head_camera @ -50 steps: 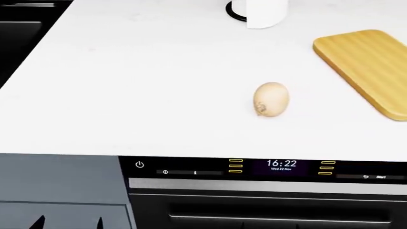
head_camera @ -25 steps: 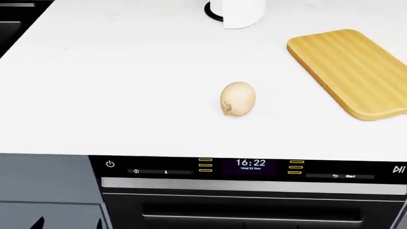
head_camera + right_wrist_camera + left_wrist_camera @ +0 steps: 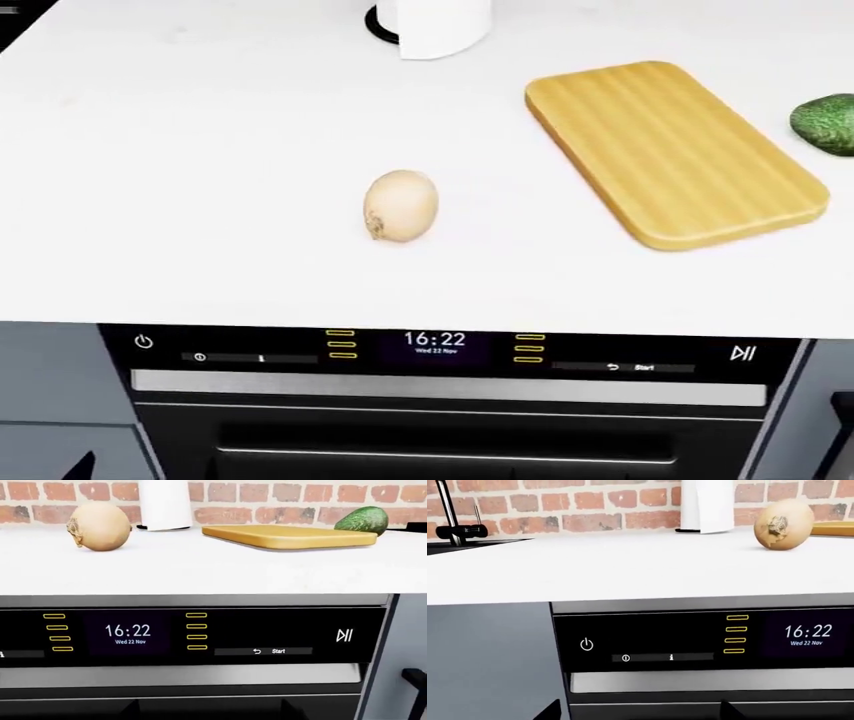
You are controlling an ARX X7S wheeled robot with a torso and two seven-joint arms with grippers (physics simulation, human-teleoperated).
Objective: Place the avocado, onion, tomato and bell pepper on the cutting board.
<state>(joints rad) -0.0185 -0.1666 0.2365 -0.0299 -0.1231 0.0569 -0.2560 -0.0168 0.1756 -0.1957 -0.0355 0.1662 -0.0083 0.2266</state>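
Onion sits alone on the white countertop, lying on its side with the brownish root tuft toward the front edge, well apart from the cutting board off to its right. Board's bare, angled across the counter, and just beyond its far right corner there's the avocado, half cut off by the head view's edge, resting on the counter and not on the wood. No tomato or bell pepper to be seen. Behind the onion stands a white cylinder on a dark base, brick wall behind it. Below the counter, the oven panel reads 16:22. Neither gripper shows in any view, so whether the fingers are spread or pressed together I cannot tell
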